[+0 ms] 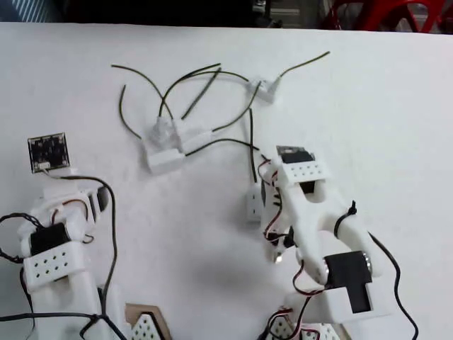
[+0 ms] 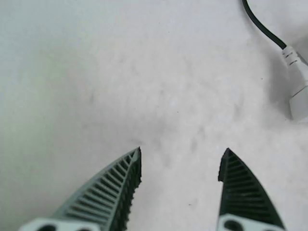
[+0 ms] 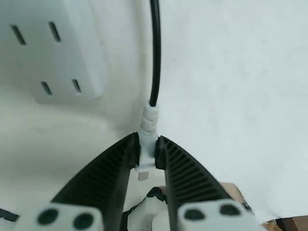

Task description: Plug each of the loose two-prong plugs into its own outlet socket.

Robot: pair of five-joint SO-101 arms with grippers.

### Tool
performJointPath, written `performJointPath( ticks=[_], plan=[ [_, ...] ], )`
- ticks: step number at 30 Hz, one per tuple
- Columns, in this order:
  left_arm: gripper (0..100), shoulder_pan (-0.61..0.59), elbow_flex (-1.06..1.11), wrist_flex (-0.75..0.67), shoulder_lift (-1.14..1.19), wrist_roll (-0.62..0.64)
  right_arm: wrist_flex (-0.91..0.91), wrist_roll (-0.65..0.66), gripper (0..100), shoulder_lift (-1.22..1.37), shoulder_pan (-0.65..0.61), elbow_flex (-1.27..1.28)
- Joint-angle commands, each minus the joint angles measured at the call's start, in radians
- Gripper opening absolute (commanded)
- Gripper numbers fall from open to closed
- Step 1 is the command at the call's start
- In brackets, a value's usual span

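Clenched on a white plug (image 3: 148,120), my right gripper (image 3: 148,149) holds it just beside the outlet socket (image 3: 57,53), unseated; my left gripper (image 2: 180,159) hangs released over the table (image 2: 120,72), and whether the farther plugs (image 1: 263,89) are seated I cannot confirm, so work is left.

Left arm (image 1: 49,255): I see it folded back low on the left of the high view, elbow tucked, wrist tipped downward.
Left gripper (image 2: 180,153): I have the jaws spread wide with nothing between them.
Left fingers (image 2: 115,187): ribbed inner faces turned toward each other, tips well apart.
Right arm (image 1: 318,227): I see it stretched farther forward than the left, wrist pitched down.
Right gripper (image 3: 147,142): jaws pinched almost together on a plug (image 3: 149,120).
Right fingers (image 3: 185,173): both tips press the plug's sides.
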Motion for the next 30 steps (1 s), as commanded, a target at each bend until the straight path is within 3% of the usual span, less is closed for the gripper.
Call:
performJointPath(
  ticks=[1, 8, 15, 19, 23, 30],
  plan=[
    [26, -0.007, -0.003, -0.020, -0.033, -0.002, 0.099, 0.008, 1.6, -0.091, 0.002, -0.081],
    [26, -0.007, -0.003, -0.020, -0.033, -0.002, 0.173, 0.176, 1.6, -0.400, -0.007, -0.112],
    [26, 0.030, -0.031, -0.014, -0.035, 0.006, 0.165, 0.218, 1.6, -0.754, -0.064, -0.110],
    [26, 0.101, -0.095, -0.002, -0.035, 0.008, 0.143, 0.210, 1.6, -0.878, -0.186, -0.110],
    [26, 0.199, -0.218, 0.106, -0.074, 0.009, 0.054, 0.132, 1.6, -0.951, -0.269, -0.064],
    [27, 0.407, -0.298, 0.218, -0.360, 0.104, -0.168, 0.120, 1.6, -1.073, -0.397, 0.118]
  ],
)
